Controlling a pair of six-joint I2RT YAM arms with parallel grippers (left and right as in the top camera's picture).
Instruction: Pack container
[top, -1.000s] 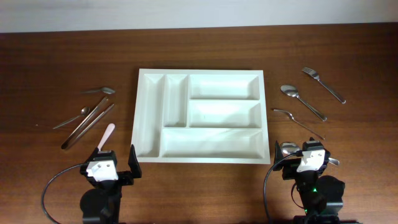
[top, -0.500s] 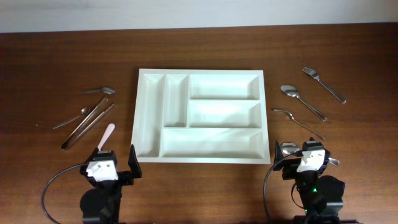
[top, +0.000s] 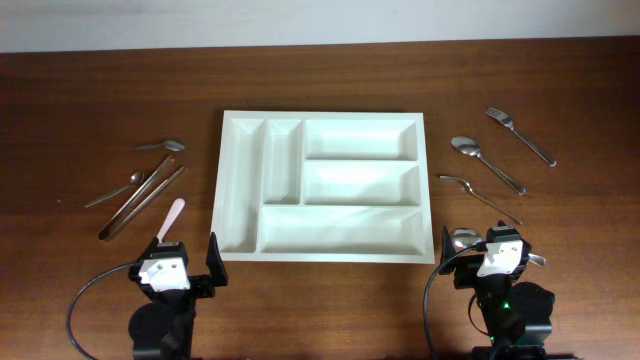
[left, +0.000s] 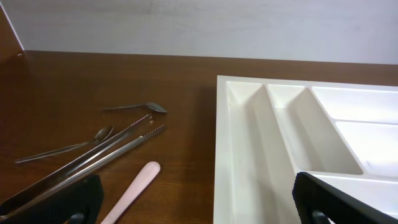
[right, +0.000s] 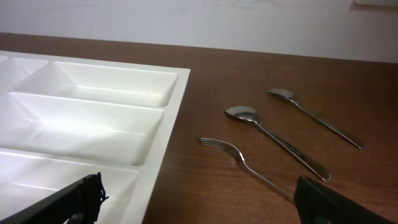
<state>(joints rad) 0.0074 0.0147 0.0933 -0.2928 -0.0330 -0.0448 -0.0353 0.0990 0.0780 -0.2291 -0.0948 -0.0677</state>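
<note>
cutlery tray (top: 325, 117): white, five compartments, all empty, flat, mid-counter | tongs (top: 142, 201), slim spoon (top: 120, 190), short spoon (top: 160, 146), pink stick (top: 172, 215): loose, toward left edge | far fork (top: 520, 136), large spoon (top: 487, 164), near fork (top: 480, 198): loose, toward right edge

Likely a robotics lab bench: a plain wooden surface (top: 320, 80) against a bare white wall (left: 249, 25), with one cabled robot arm (top: 160, 320) at each side.

Black arms (top: 160, 322) carry white wrist blocks (top: 163, 270), looping black cables (top: 84, 296), black fingers (left: 65, 200).
</note>
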